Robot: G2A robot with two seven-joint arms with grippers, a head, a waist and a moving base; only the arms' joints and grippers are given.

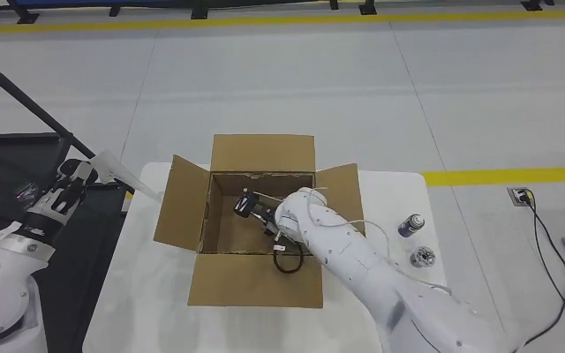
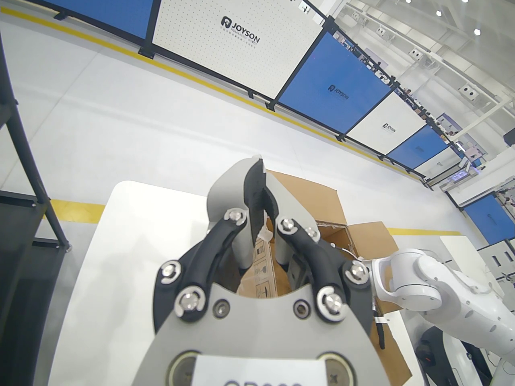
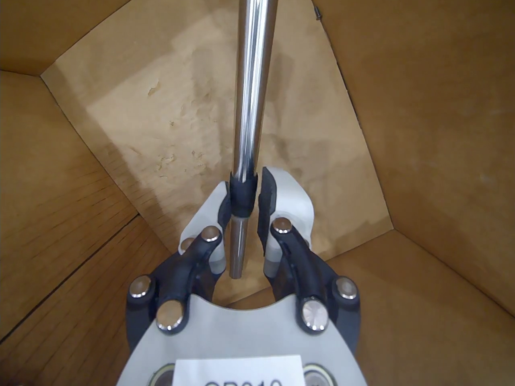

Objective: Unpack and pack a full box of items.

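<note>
Box (image 1: 256,281) on table (image 1: 388,190).
2 items, a can (image 1: 410,225) and a round part (image 1: 424,257), sit right of it; rod (image 3: 253,82) inside box.

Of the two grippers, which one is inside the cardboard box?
The right gripper: it is down inside the cardboard box, at a metal rod. The left gripper is shut, outside the box.

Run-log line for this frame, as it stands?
right gripper in cardboard box, at metal rod | left gripper shut, near table edge, outside box | can on table beside box
</note>
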